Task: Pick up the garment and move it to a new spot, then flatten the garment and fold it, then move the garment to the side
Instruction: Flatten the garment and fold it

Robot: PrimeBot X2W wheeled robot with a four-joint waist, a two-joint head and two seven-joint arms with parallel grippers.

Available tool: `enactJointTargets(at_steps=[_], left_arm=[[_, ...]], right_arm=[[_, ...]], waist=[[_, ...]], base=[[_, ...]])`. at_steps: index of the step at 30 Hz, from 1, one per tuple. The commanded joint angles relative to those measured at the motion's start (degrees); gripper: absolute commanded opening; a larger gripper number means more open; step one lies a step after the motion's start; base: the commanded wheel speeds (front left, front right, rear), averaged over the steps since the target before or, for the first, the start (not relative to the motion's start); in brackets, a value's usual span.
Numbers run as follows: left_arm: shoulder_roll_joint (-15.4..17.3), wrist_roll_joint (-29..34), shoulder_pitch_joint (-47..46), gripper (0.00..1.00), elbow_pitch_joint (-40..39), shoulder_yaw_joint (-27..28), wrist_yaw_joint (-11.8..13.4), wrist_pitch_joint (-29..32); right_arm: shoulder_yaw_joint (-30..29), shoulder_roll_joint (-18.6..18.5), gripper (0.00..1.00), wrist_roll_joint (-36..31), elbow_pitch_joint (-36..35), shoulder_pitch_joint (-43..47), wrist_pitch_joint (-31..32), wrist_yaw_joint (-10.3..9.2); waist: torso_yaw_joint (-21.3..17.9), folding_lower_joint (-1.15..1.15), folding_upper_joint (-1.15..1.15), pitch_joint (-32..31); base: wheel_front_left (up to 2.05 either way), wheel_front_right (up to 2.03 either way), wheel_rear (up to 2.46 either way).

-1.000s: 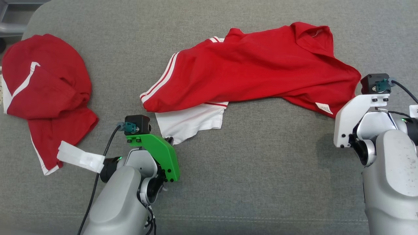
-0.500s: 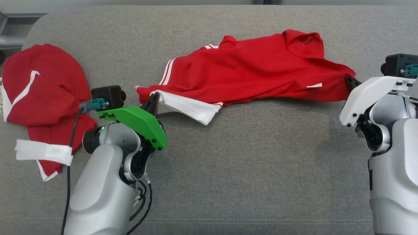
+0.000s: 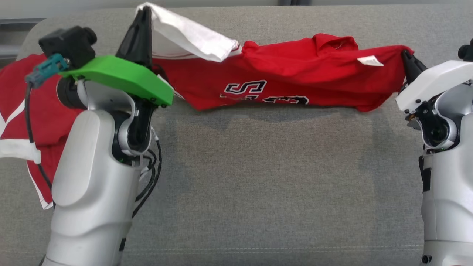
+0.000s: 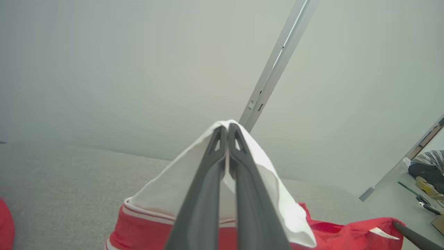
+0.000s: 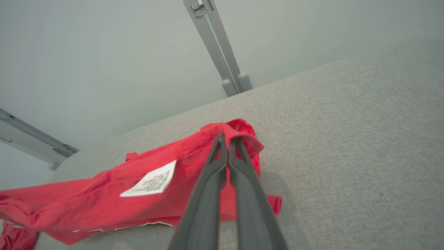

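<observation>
Two grips on: my left claw point(image 3: 145, 10) clamped on the shirt point(image 3: 288, 70) at its white end, my right claw point(image 3: 405, 54) on its red end. Shirt hangs stretched between them over the far side of the grey surface point(image 3: 266, 173).

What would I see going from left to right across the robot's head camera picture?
First the crumpled red garment, then the left gripper pinching white cloth, the stretched red jersey, its white tag, and the right gripper pinching the other end.
</observation>
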Motion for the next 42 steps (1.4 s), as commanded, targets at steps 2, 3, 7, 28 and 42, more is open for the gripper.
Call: enactJointTargets(at_steps=[2,3,7,28,42], left_arm=[[-0.27,0.94,-3.58,0.0,0.05,0.21,0.61,-2.4],[-0.33,1.37,-4.77,0.0,0.46,0.07,0.67,-3.05],[-0.27,1.76,-10.45,0.0,3.08,0.92,0.79,-5.02],[18.09,3.82,-49.95,0.0,9.65,4.65,-9.27,-1.7],[18.75,6.82,-60.32,0.0,13.03,3.82,-10.17,-15.97]], right_arm=[[-0.3,-0.17,0.0,2.66,1.62,-2.17,-0.96,-0.01],[-0.28,-0.17,0.0,3.46,2.22,-3.08,-1.07,0.0],[-0.12,-0.14,0.0,9.64,6.38,-7.49,-0.46,0.01],[10.09,-0.17,0.0,5.69,29.04,-51.27,-20.77,0.0],[1.29,-0.17,0.0,-6.26,32.99,-65.27,-39.13,-0.01]], waist=[[-0.25,0.0,0.0,0.93],[-0.41,0.0,0.0,1.3],[-1.29,0.0,0.0,3.32],[-7.53,0.0,0.0,23.7],[-9.92,0.0,0.0,25.35]], base=[[0.0,0.0,0.0],[0.0,0.0,0.0],[0.0,0.0,0.0],[0.0,0.0,0.0],[0.0,0.0,0.0]])
